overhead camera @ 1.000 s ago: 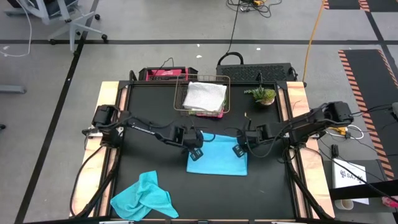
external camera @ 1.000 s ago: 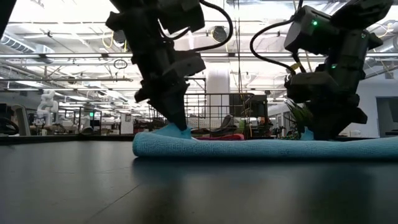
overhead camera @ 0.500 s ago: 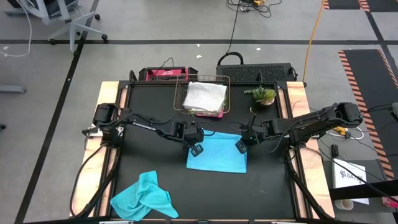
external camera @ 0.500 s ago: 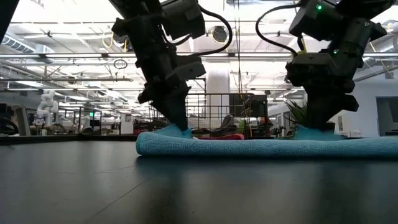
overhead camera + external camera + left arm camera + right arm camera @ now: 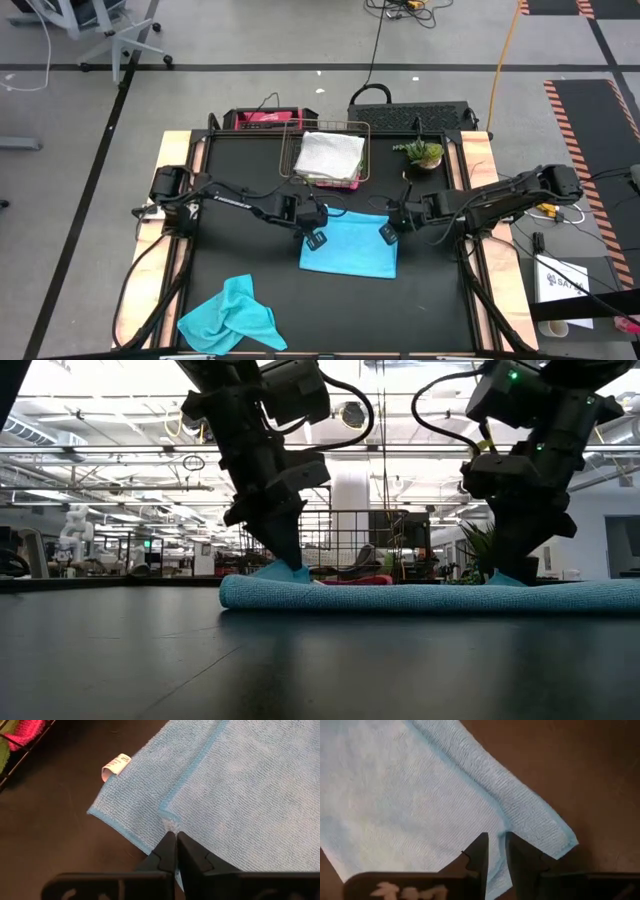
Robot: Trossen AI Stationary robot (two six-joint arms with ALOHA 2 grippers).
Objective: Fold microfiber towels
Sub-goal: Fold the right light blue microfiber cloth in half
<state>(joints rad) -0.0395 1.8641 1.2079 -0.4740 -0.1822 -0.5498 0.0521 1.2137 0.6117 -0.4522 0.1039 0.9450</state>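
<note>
Since it is soft and limp, the folded blue towel (image 5: 348,246) at table centre should handle best by its corners. The left gripper (image 5: 316,240) pinches the ten o'clock corner; the right gripper (image 5: 386,235), jaws slightly parted, straddles the two o'clock corner.

- Turquoise towel (image 5: 349,248): folded to a flat rectangle, mid-worktop, white tag at one corner.
- Second turquoise towel (image 5: 230,317): crumpled heap, near left corner.
- Light grey towel (image 5: 328,154): folded, topmost in far basket.
- Pink towel (image 5: 340,183): edge visible beneath the grey.
</note>
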